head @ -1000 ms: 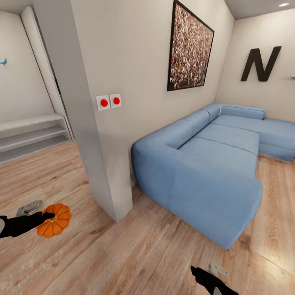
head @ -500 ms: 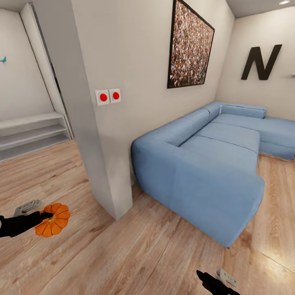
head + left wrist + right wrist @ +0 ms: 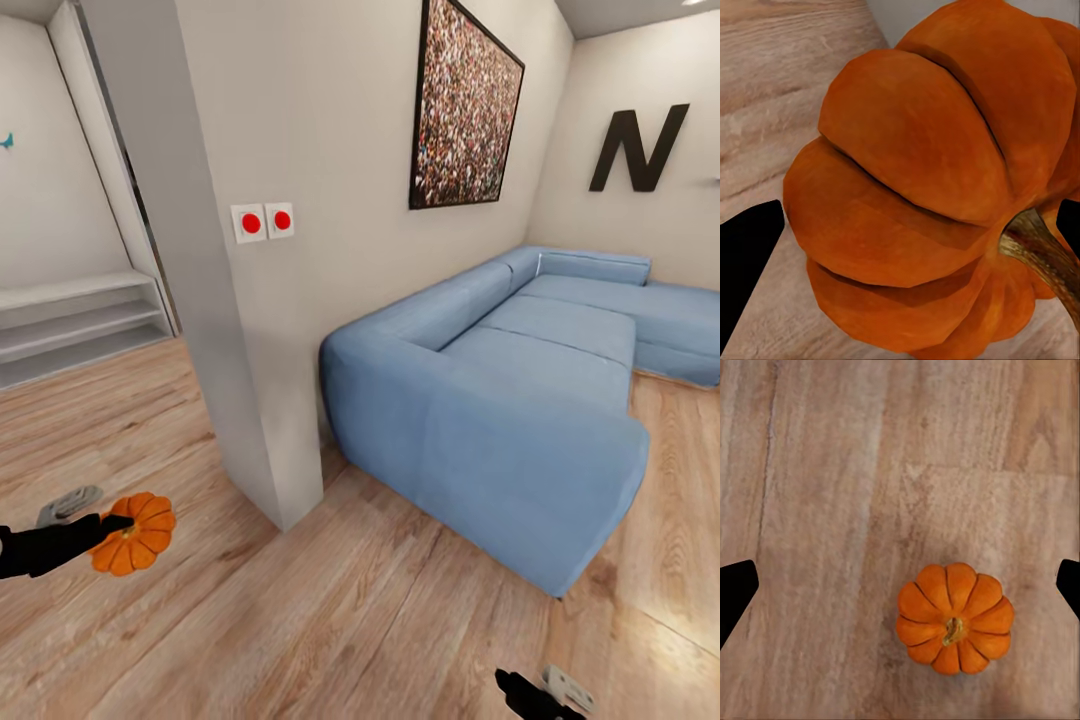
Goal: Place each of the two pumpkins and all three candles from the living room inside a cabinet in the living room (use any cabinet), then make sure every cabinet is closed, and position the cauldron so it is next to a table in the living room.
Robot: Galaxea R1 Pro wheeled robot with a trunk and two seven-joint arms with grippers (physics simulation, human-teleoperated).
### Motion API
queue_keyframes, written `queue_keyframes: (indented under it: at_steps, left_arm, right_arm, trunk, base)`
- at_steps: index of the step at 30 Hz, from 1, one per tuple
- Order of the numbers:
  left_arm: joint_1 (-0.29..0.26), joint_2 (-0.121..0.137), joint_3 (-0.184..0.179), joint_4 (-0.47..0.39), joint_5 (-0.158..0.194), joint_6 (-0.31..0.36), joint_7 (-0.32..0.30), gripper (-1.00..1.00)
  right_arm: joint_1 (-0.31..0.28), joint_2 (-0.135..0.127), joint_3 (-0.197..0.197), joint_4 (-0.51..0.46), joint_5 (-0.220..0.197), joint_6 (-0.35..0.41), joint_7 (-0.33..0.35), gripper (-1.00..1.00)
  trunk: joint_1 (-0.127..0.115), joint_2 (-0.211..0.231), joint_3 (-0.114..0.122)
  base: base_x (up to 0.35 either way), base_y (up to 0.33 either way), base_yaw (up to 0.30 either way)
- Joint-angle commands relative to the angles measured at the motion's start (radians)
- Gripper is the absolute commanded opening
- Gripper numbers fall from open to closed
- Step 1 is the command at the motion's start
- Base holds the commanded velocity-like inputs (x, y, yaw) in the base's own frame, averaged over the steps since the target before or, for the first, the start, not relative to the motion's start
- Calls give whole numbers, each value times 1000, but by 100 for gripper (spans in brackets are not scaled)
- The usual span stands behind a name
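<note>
Left gripper (image 3: pixel 112 524) clenched on first pumpkin (image 3: pixel 133 534), carried above wood floor (image 3: pixel 330 620) near grey pillar (image 3: pixel 200 300).
Second pumpkin (image 3: pixel 954 617) lay on floor, below right gripper (image 3: pixel 900 577); its fingers spread, grasping nothing.
Judged early stage: nothing in cabinet yet.

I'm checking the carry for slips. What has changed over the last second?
The view has shifted a little: wall buttons and sofa sit slightly higher, so the camera moved. The right gripper shows lower in the head view. The left gripper stays shut on its pumpkin. A second pumpkin lies on the floor.
</note>
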Motion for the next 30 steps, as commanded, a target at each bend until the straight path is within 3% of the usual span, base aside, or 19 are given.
queue_keyframes:
  at_steps: [1, 5, 9, 14, 17, 20, 23, 30]
  left_arm:
    - [4, 0, 2, -3, 11, 5, 2, -100]
    - [37, 8, 0, -32, 73, 5, -49, -100]
    - [75, 25, -3, -81, 94, 6, -137, -100]
    - [125, 72, -2, -123, 106, 6, -326, -100]
    - [151, 124, -3, -128, 128, 6, -481, -100]
    - [167, 157, -4, -129, 136, 6, -579, -100]
    - [173, 169, -3, -126, 139, 6, -618, -100]
    - [176, 174, -2, -123, 140, 6, -631, -100]
  right_arm:
    - [0, 0, -5, -2, -7, 5, -4, 100]
    - [0, 1, -4, -2, -7, 5, -14, 100]
    - [0, 1, -4, -2, -7, 5, -15, 100]
    - [0, 1, -5, -2, -7, 5, -16, 100]
    - [0, 1, -5, -2, -7, 5, -16, 100]
    - [0, 1, -4, -2, -7, 4, -15, 100]
    - [0, 0, -4, -2, -7, 3, -13, 100]
    - [0, -1, -4, -2, -7, 2, -8, 100]
  trunk:
    - [4, -8, -4]
    - [19, -36, -17]
    - [34, -64, -29]
    - [54, -99, -45]
    - [65, -120, -54]
    - [77, -141, -64]
    - [88, -162, -73]
    - [115, -211, -95]
  base:
    - [0, 0, 0]
    - [0, 0, 0]
    - [0, 0, 0]
    - [0, 0, 0]
    - [0, 0, 0]
    - [0, 0, 0]
    - [0, 0, 0]
    - [0, 0, 0]
